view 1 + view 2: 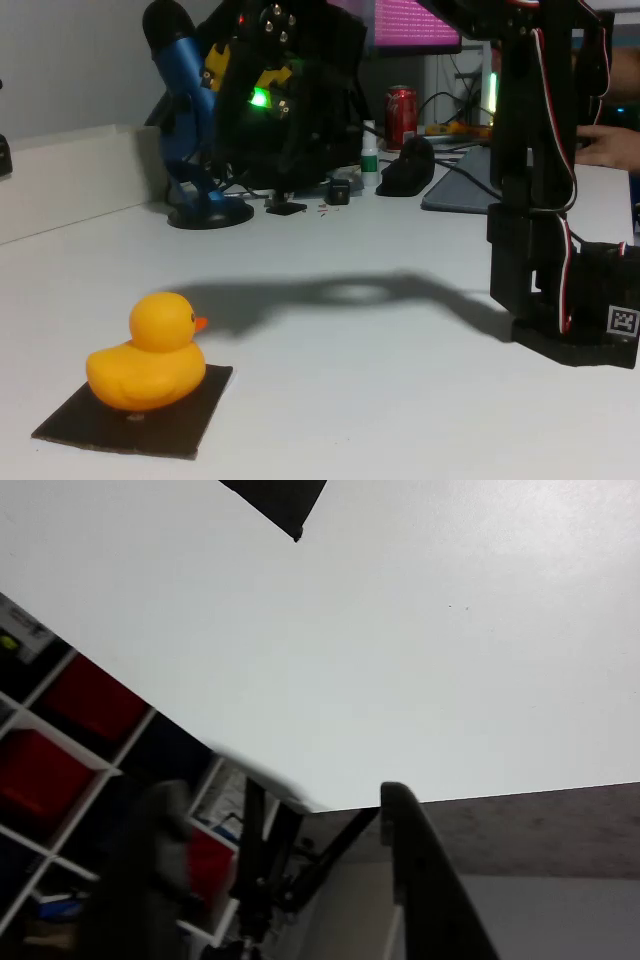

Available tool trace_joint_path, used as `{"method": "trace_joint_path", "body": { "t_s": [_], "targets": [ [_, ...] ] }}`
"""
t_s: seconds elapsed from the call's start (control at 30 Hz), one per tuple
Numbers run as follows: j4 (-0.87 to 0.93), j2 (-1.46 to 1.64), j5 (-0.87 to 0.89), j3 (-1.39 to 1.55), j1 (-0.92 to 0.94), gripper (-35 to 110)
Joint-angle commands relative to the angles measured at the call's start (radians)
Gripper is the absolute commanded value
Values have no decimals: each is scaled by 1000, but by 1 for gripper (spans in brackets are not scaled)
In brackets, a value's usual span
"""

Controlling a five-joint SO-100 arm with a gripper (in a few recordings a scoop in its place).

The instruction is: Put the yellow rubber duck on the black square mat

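The yellow rubber duck (148, 362) stands upright on the black square mat (190, 420) at the lower left of the fixed view, beak pointing right. A corner of the mat (280, 500) shows at the top of the wrist view. My gripper (280, 792) is partly open, its two dark fingers a little apart with nothing between them, and it looks out over the bare white table towards the table's edge. In the fixed view the arm's dark wrist end (270, 90) hangs high above the back of the table, well away from the duck.
The arm's base (570, 300) stands at the right. Along the back are a blue microphone (190, 120), a red can (401, 115), a small white bottle (369, 160) and a black lump (405, 168). A person's hand (610, 145) rests far right. Shelves with red bins (90, 700) lie beyond the table edge.
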Motion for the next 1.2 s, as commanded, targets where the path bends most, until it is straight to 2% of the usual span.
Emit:
{"method": "trace_joint_path", "body": {
  "t_s": [0.0,0.27,0.53,0.87,1.03,1.17],
  "targets": [
    [28,84,15,15,5,13],
    [28,232,37,17,26,8],
    [26,250,87,14,245,8],
    [26,457,192,28,434,8],
    [9,565,233,204,515,8],
    [-132,755,235,431,522,8]
  ]
}}
